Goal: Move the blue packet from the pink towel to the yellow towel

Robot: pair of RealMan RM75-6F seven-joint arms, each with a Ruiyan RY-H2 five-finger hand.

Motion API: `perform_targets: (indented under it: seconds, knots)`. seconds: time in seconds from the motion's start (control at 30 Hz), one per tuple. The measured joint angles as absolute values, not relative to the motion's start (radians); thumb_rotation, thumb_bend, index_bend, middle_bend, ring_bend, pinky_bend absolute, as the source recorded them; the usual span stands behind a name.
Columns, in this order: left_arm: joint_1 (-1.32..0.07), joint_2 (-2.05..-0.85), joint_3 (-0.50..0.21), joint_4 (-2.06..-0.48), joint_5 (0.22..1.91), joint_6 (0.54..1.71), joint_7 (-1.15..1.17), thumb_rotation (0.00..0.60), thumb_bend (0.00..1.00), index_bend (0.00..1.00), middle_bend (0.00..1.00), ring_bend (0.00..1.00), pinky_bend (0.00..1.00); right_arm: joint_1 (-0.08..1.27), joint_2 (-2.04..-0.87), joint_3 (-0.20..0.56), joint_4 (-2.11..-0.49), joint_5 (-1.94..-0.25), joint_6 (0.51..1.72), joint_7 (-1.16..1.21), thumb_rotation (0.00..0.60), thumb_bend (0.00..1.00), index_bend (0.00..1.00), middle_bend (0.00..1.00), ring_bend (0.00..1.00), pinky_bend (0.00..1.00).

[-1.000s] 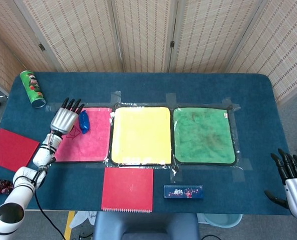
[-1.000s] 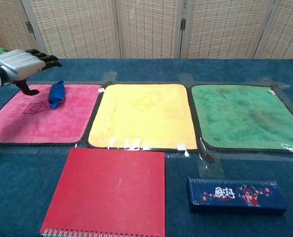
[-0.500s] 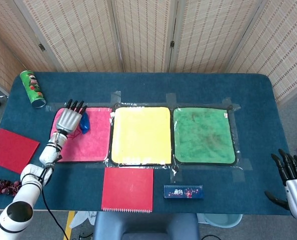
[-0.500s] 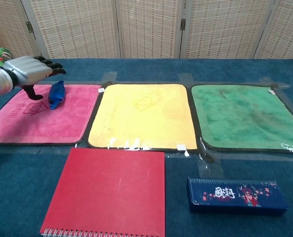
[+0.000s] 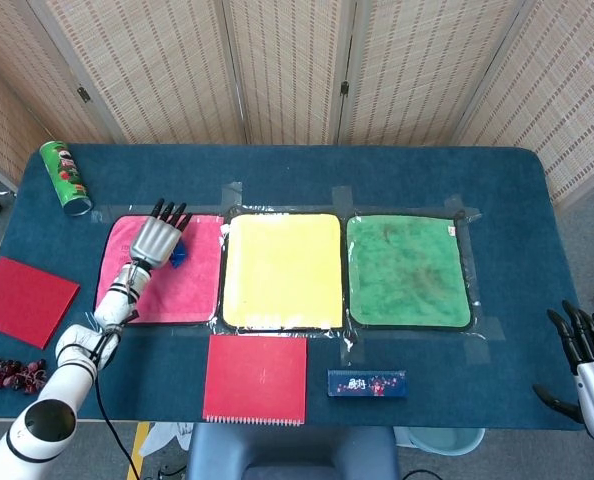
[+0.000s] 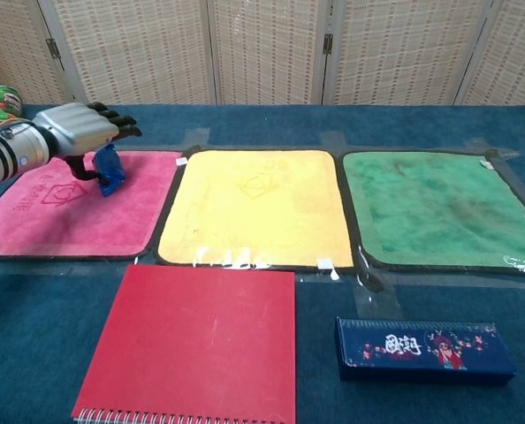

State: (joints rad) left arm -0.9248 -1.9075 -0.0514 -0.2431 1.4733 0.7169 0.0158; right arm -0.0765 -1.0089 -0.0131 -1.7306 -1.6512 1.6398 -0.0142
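At the far left of the surface point(image 5: 37, 230) lies a green can point(image 5: 66, 177), apart from the work. Next comes the pink towel point(image 6: 59, 212), and over its far edge hangs the left hand point(image 6: 79, 130), palm down with its fingers stretched forward and its thumb hooked underneath. The blue packet point(image 6: 110, 170) lies on the pink towel directly below that hand, partly covered by it. The thumb seems to touch the near side of the packet, but whether anything is pinched yet I cannot tell; the long fingers are apart, not wrapped around it.

The packet looks like a small, crinkled foil or plastic pouch, so it is probably very light, soft and somewhat slippery. It would likely crumple rather than resist, and little force should be needed. A pinch across its narrow middle, thumb against fingers, seems the safest hold, since its ends may fold or slide away on the plush cloth.

To the right lies the yellow towel point(image 6: 255, 205), just beside the pink one and bare. Far right, the right hand point(image 5: 590, 355) sits at the surface's edge, fingers spread, holding nothing.
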Motion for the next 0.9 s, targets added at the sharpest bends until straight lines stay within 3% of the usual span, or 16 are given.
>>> perform_targets:
  seconds: [0.27,0.63,0.7,0.83,0.9]
  knots:
    - [-0.940,-1.911,-0.047,-0.264,1.485,0.751,0.012,0.600,0.36,0.14,0.04,0.06,0.06,-0.077,-1.011,-0.011,-1.724,-1.647,1.639,-0.008,0.600,0.12,0.00,0.01,0.03,0.00]
    - [-0.946,-1.888,-0.042,-0.360,1.510,0.881,-0.024,0.600,0.38,0.15,0.08,0.10,0.06,-0.078,-1.010,-0.011,-1.725,-1.658,1.646,-0.008,0.600,0.12,0.00,0.01,0.03,0.00]
    - [-0.943,-1.870,-0.051,-0.400,1.503,0.891,-0.035,0.600,0.46,0.13,0.09,0.10,0.06,-0.078,-1.011,-0.011,-1.723,-1.659,1.646,-0.005,0.600,0.12,0.00,0.01,0.03,0.00]
    - [-0.937,-1.808,-0.070,-0.512,1.478,0.872,-0.060,0.600,0.73,0.13,0.09,0.10,0.07,-0.076,-1.014,-0.012,-1.715,-1.662,1.644,0.003,0.600,0.13,0.00,0.01,0.03,0.00]
    - [-0.934,-1.759,-0.082,-0.592,1.455,0.842,-0.069,0.600,0.76,0.13,0.09,0.10,0.07,-0.074,-1.017,-0.011,-1.711,-1.664,1.643,0.009,0.600,0.12,0.00,0.01,0.03,0.00]
